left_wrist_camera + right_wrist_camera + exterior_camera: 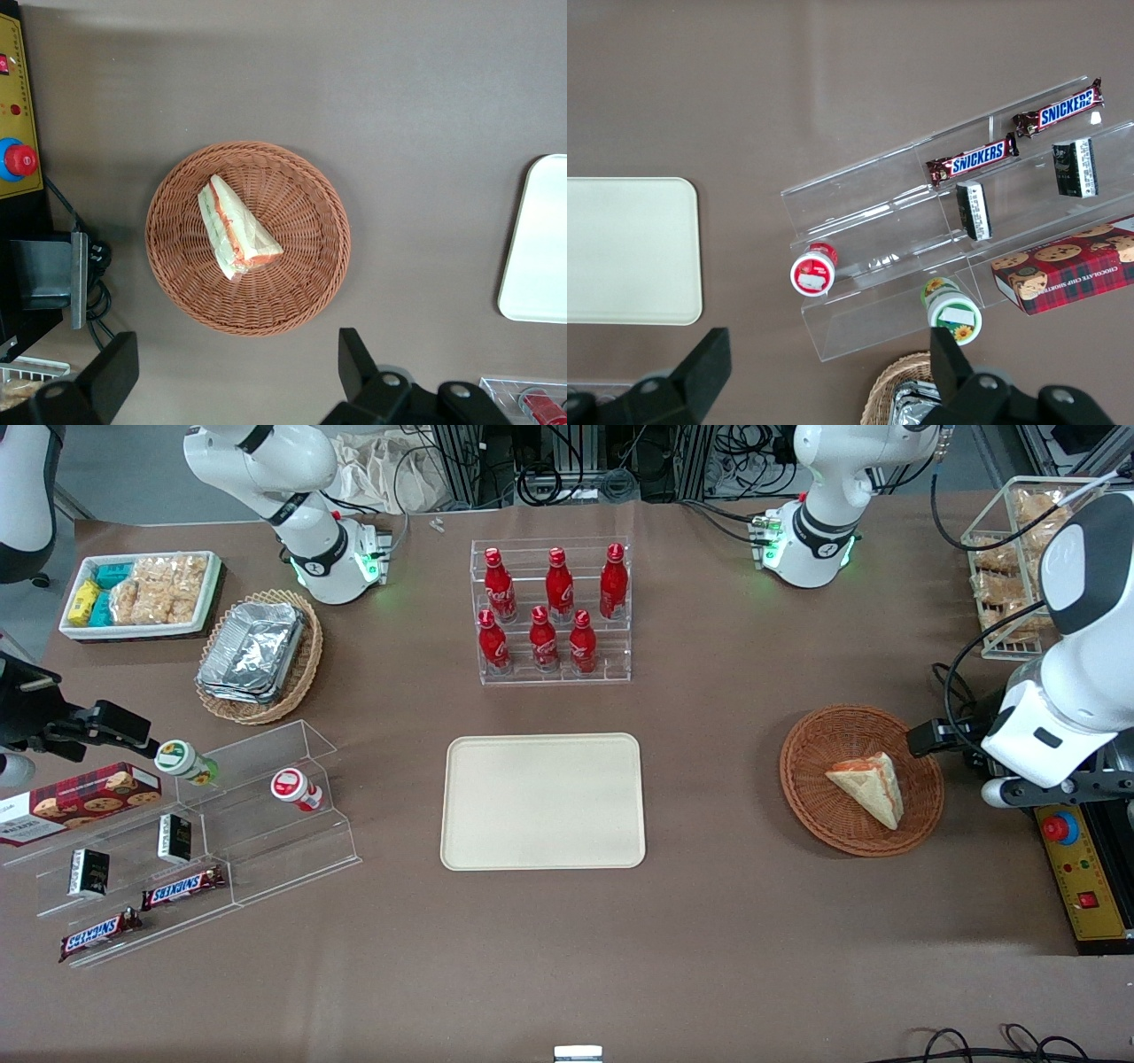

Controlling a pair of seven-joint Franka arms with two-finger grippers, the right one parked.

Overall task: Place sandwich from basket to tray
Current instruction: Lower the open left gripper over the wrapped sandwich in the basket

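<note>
Brown table covering runs under everything. Toward the working arm's end sits the reddish-brown wicker basket [861, 779], with the sandwich [236, 227] lying flat in it, red and green filling showing along one edge. High above the basket hangs the left gripper [237, 372], fingers [357, 357] spread wide and holding nothing. At the table's middle lies the cream tray [543, 801], bare, well apart from the basket.

Even, bright overhead light gives soft shadows, faint glare on the tray [542, 801] and foil pans [252, 648], and the wide-spread gripper [237, 367] fingers [113, 370] look sharp above the basket [312, 266].
</note>
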